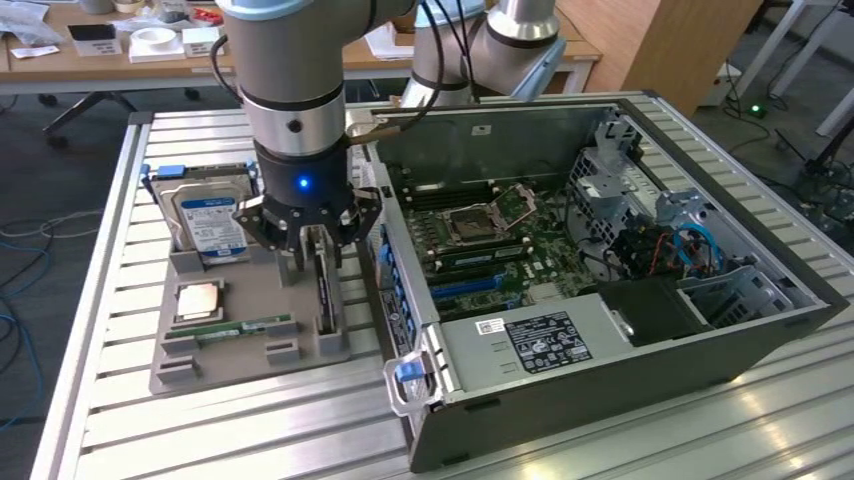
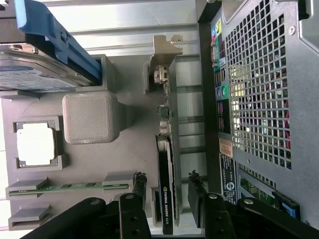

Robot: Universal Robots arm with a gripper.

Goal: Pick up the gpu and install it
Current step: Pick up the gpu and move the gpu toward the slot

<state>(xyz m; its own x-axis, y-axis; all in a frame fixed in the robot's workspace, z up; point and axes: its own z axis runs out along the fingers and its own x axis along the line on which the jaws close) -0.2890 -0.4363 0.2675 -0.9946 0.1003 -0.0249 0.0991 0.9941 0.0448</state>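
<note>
Straddling the gpu (image 2: 167,149) with our open end effector (image 2: 167,178), we saw it standing on edge in the grey holder (image 1: 240,345), at the exterior view's left of the computer case (image 1: 641,380), neither gripped, lifted nor installed.

Exterior view: gpu (image 1: 326,300) upper part hidden behind tool (image 1: 310,266) fingers; wrist view: hard drive (image 2: 35,74) cut off at edge

I count one gpu (image 1: 324,288), one hard drive (image 1: 211,222), one CPU (image 1: 200,298) and one memory stick (image 1: 248,326) on a single grey holder tray (image 1: 240,352). One open computer case (image 1: 574,400) stands along the tray's edge where the gpu sits.
</note>
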